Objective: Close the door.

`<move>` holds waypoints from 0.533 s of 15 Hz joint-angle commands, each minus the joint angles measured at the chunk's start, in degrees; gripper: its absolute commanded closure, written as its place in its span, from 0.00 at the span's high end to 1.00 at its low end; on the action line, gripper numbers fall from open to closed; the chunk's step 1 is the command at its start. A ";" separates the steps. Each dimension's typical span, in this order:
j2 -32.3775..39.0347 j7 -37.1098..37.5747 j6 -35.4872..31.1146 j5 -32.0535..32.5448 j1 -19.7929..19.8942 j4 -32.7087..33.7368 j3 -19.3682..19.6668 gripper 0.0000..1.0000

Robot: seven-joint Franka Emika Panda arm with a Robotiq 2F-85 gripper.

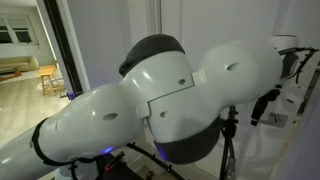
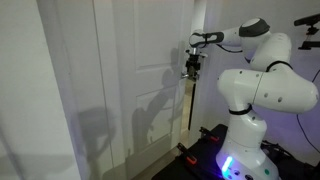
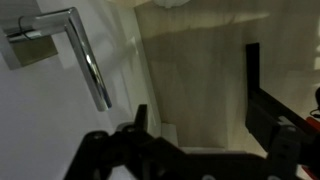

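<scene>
Up beside the door (image 2: 130,90), near its upright free edge, your tool (image 2: 191,68) hangs released, gripping nothing; the lever handle (image 3: 88,62) sits just beside it; a flat push on the panel looks right.

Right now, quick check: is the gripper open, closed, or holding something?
Gripper: open, holding nothing; the lever handle lies off to one side in the wrist view, not gripped.
</scene>
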State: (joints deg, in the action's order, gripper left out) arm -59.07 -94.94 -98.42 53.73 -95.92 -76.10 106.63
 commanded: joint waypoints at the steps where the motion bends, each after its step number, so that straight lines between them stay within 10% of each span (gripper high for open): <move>1: -6.56 -4.38 -6.46 0.20 2.58 0.29 -4.19 1.00; 8: -13.06 -11.03 -13.81 1.48 0.26 0.12 -5.20 1.00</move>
State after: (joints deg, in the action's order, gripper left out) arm -69.68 -103.38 -109.56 53.75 -94.69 -76.29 102.68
